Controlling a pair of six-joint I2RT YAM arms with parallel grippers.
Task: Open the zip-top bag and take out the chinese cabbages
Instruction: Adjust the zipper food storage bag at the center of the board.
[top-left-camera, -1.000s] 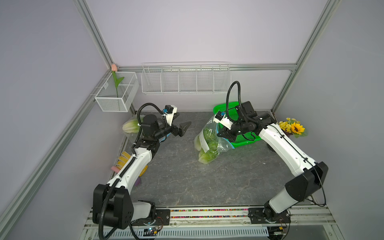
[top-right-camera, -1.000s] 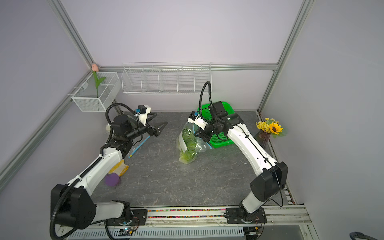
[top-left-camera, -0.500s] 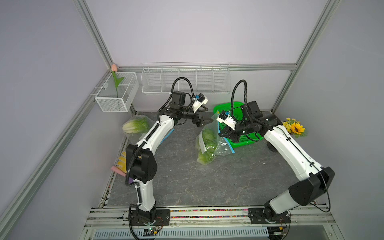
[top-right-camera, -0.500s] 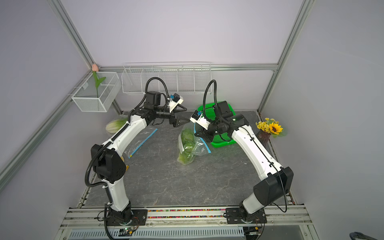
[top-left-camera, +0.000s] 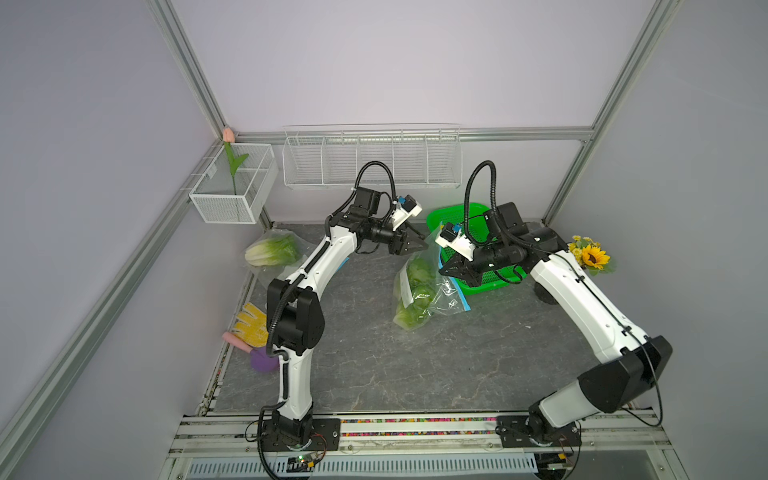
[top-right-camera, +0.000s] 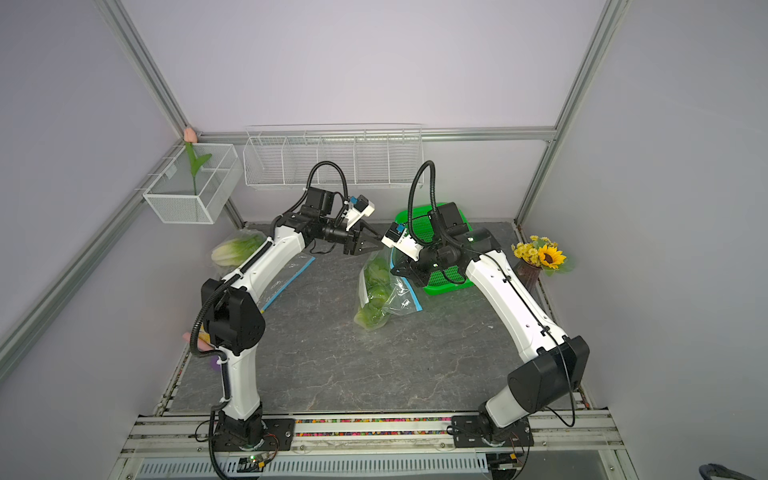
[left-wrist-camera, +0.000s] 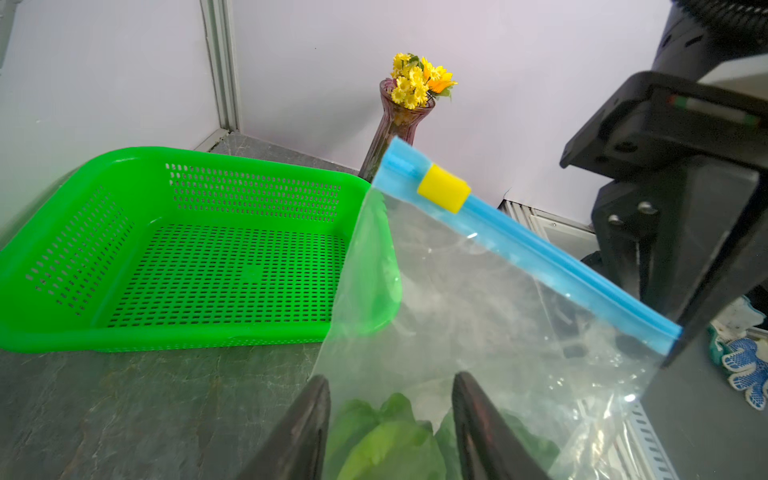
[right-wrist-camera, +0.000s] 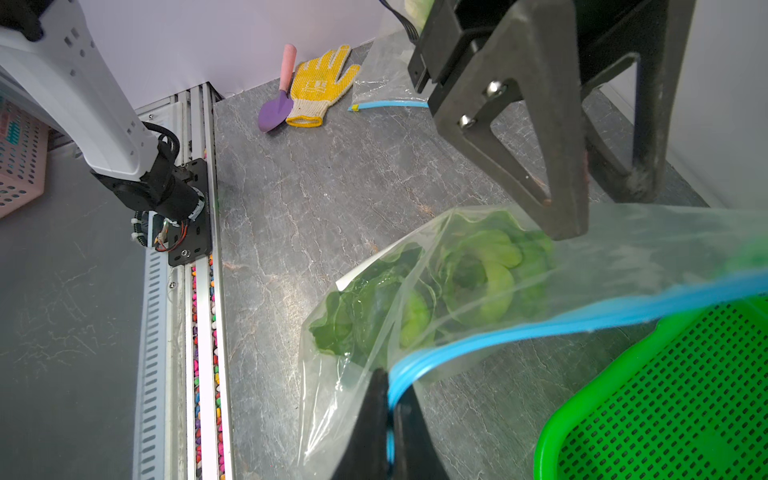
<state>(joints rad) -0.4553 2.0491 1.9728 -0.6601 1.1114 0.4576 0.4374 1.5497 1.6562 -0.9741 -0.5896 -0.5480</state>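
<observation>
Just in front of the green basket, on the side toward the left arm, the zip-top bag stands half lifted off the grey tabletop. Its lower end rests on the table near the basket's front corner, and its blue zip strip is raised above the surface. The chinese cabbages lie inside the bag, packed toward the lower end away from the basket. The heads are hard to count through the film.

The right gripper reaches across the basket's front edge, its jaws pressed together partway along the zip strip. A yellow slider sits near one end of the strip. The left gripper hovers at the side of the bag that faces away from the basket. Its jaws stand partway apart with clear film showing between them, and whether either finger touches the film cannot be told.

A vase of yellow flowers stands beside the basket on the right arm's side. Well apart from the basket, across the table, lie a second clear bag, a pale leafy head, a yellow glove and a purple scoop.
</observation>
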